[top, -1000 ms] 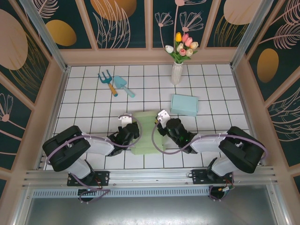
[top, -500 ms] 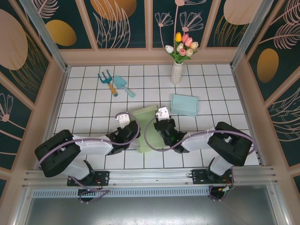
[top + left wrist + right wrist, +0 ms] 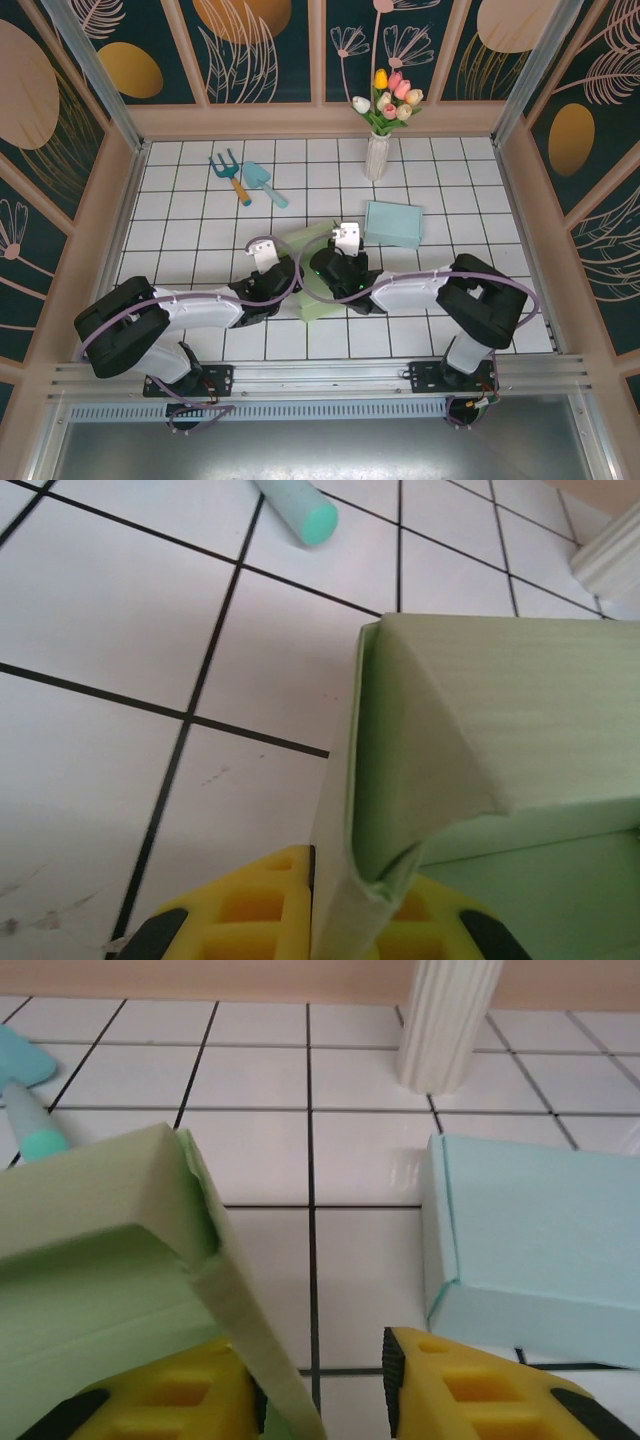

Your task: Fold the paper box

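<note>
Left gripper (image 3: 345, 925): jaws pressed together on an upright side wall of the pale green paper box (image 3: 500, 710), with a yellow pad (image 3: 250, 915) on either face of the sheet. Judged to be anchoring that wall so the other side can be worked.
Right gripper (image 3: 325, 1395): jaws spread partway, with bare tile showing in the gap. A slanting green flap (image 3: 235, 1310) leans against one yellow finger (image 3: 160, 1405), and the other finger stands clear. Judged to be steadying or lining up on the flap, not gripping it.
Task item, location: the pale green paper box sits at the middle of the white tiled table (image 3: 200, 210), between the two grippers and held aslant. One corner is creased and the walls are partly up. Judged to be mid-fold, not closed.
Light blue flat paper box (image 3: 540, 1230): lies closed on the tiles just beyond the right gripper, apart from the green one. Judged to be a finished sample or a spare.
Teal garden trowel (image 3: 265, 183): lies flat, a little left of centre and well apart from the work. Its handle end shows in both wrist views.
Teal hand fork with orange handle (image 3: 228, 172): lies just beside the trowel.
White ribbed vase of tulips (image 3: 377, 155): stands upright at the far wall, beyond the blue box. Judged to be décor to keep clear of.
</note>
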